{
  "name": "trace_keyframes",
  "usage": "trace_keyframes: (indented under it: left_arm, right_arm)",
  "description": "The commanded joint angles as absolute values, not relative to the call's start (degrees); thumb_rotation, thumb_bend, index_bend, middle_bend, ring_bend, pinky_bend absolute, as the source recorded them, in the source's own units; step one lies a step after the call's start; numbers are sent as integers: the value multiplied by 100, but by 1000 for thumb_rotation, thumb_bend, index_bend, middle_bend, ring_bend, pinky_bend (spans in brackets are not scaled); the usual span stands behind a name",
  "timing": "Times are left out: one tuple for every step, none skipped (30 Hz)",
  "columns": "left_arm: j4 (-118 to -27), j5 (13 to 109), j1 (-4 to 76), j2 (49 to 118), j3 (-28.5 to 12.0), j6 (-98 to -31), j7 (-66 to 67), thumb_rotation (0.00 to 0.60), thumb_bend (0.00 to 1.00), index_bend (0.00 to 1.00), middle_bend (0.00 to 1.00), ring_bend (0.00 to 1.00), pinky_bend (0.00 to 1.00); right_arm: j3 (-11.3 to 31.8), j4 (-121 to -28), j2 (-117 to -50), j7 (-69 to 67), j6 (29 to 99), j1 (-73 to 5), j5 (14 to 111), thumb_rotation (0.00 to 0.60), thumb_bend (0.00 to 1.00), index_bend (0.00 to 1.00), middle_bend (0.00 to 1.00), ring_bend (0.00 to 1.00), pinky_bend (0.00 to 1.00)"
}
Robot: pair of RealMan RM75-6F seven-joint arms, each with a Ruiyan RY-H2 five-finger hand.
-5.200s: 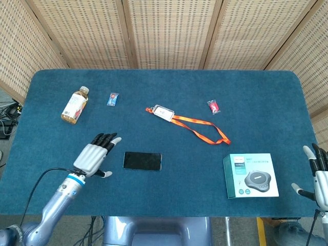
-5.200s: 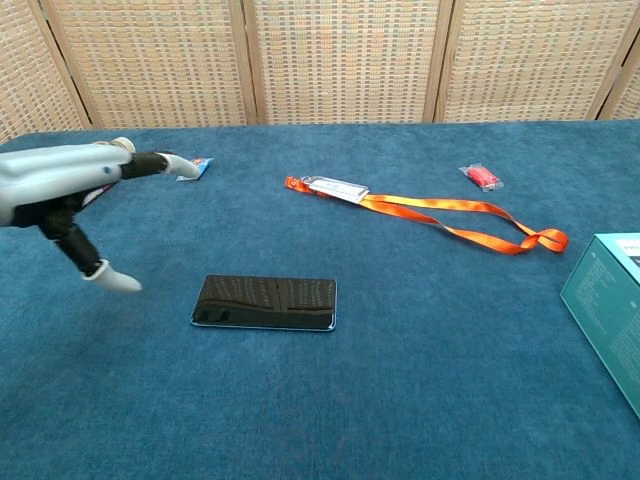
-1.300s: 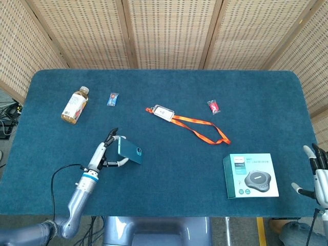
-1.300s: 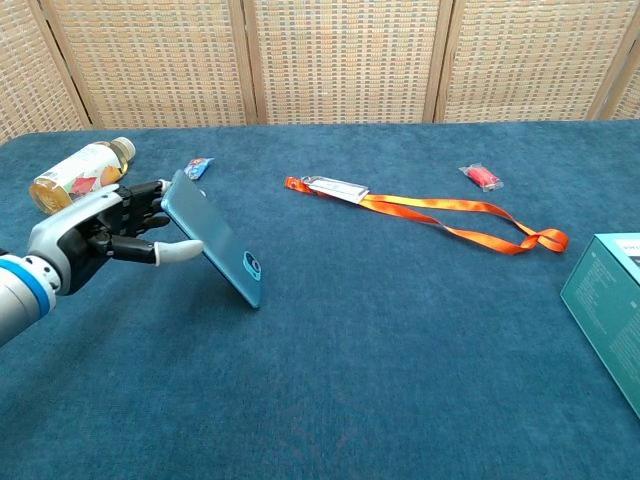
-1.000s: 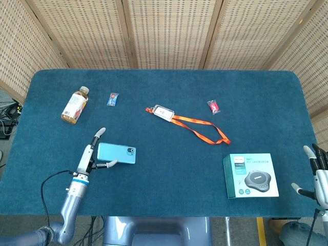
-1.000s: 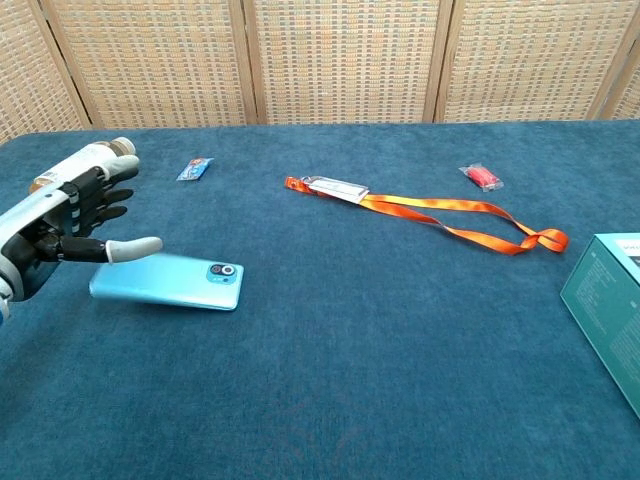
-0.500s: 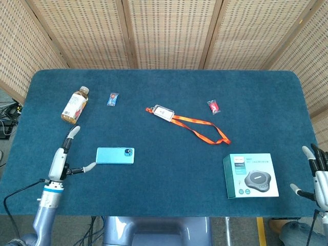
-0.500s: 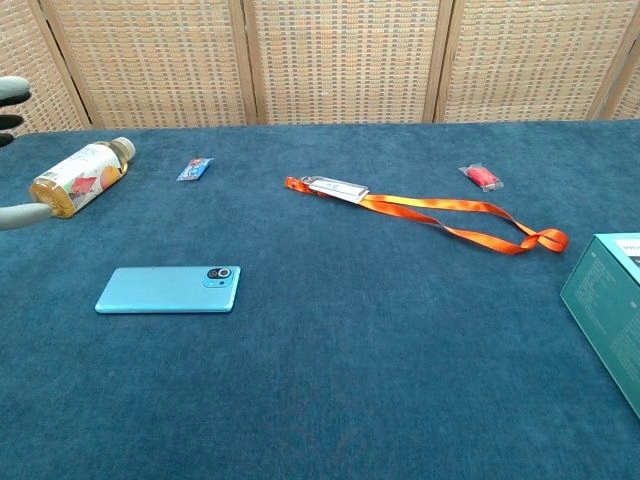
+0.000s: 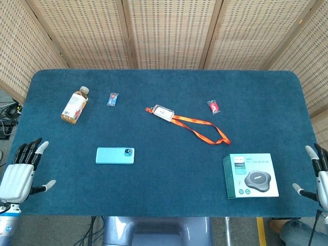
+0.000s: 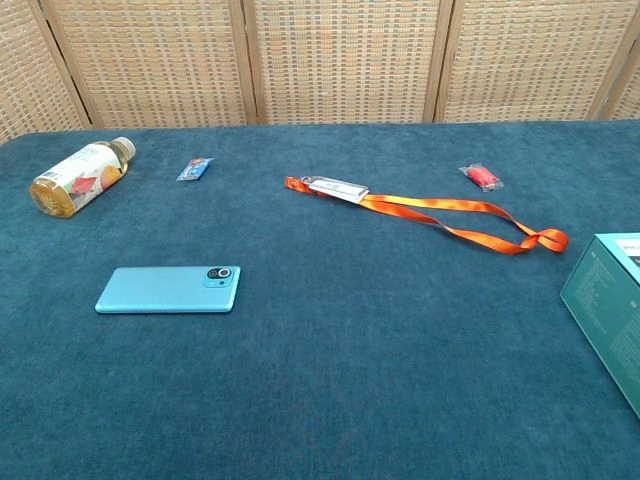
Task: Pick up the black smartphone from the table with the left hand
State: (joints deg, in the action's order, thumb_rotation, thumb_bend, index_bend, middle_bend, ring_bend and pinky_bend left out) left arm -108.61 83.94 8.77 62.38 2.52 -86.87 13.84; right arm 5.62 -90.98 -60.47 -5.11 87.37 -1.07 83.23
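Blue-cloth desk [image 9: 169, 133] before cane screens; left hand [image 9: 19, 171] now withdrawn past the left edge, fingers spread, empty; flat rectangular smartphone [image 9: 115, 155] released, lying turquoise back up near the front-left, flipped from screen-up; pickup undone, regrasp needed; right hand [image 9: 319, 177] idle, spread, beyond the right edge.

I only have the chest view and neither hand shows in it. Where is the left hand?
Observer: The left hand is off the table's near left corner, fingers spread, holding nothing.
Operator: How far from the phone?
Observer: Clear of it; bare cloth lies between the hand and the smartphone, which lies flat, blue back and camera up.
Operator: And the right hand?
Observer: The right hand is at the far right edge, open, just beyond the teal box, which pictures a round grey device on its lid.
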Motion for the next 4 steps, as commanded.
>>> trace_keyframes:
  left_arm:
    - [-10658,8393,790,6253,271,-8721,1238,600,84,0,0,0,0]
    - [-10622,8378,779,6260,260,-8715,1235,600,84,0,0,0,0]
    - [-10589,8359,769,6262,251,-8694,1213,600,84,0,0,0,0]
    - [-10568,8343,763,6261,239,-8678,1186,600,84,0,0,0,0]
  right_arm:
    - [567,-9089,-6054,-500,8727,-111,8308,600,0,0,0,0,0]
    - [569,-9086,-6055,-497,8721,-111,8298,600,0,0,0,0,0]
    - [572,-9085,-6055,-496,8715,-113,8287,600,0,0,0,0,0]
    - [574,-9080,-6057,-493,8708,-114,8278,600,0,0,0,0,0]
